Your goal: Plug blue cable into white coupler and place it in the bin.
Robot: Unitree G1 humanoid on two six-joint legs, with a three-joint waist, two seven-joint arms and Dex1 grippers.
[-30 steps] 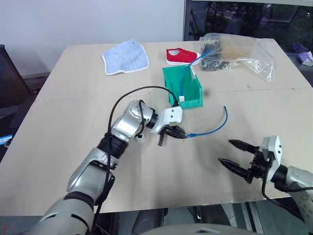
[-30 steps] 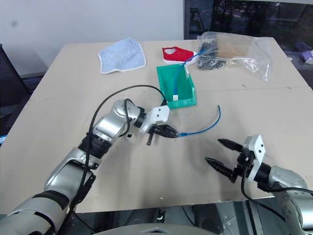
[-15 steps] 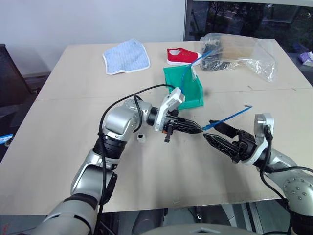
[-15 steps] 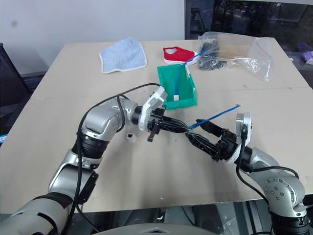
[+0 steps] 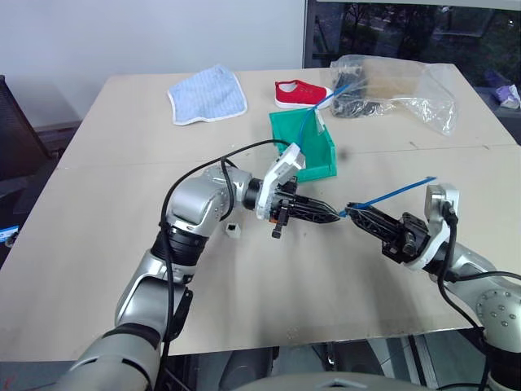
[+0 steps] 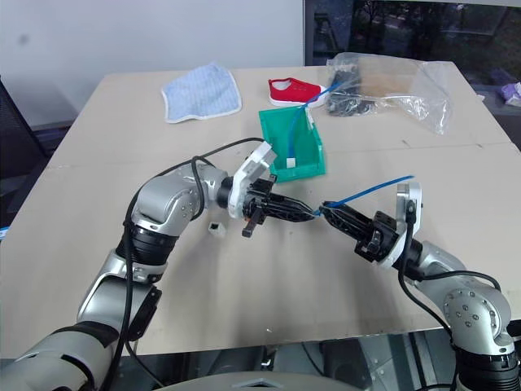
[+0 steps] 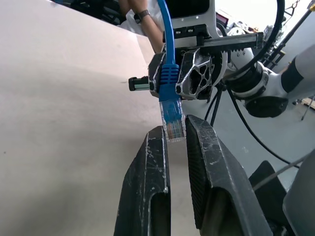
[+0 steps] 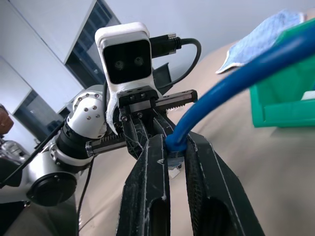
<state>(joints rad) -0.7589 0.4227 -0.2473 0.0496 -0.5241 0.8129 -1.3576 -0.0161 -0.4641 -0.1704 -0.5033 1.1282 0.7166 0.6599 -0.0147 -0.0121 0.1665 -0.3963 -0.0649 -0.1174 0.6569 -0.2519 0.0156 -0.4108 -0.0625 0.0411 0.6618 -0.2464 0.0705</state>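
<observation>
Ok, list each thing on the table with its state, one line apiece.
Blue cable: lifted off the table, plug end clamped in the right hand.
Left hand: slightly open at the plug tip.
White coupler: loose on the table, unplugged.
Bin: upright, another blue cable inside.

Two blue cables: one thin, short light-blue cable [image 5: 391, 194] with a clear plug, clamped near that plug in the right gripper [image 5: 354, 214] jaws, its plug tip between the left gripper [image 5: 332, 217] jaws — and one longer blue cable [image 5: 310, 122] standing in the bin beyond both jaws. One small green plastic bin [image 5: 312, 151]. One tiny white plastic cube coupler [image 5: 234, 230] on the surface, behind the left jaws. One red shoe [image 5: 299, 94], one blue-striped cloth [image 5: 207, 94], one clear plastic bag [image 5: 399, 88] — all far beyond the jaws.
</observation>
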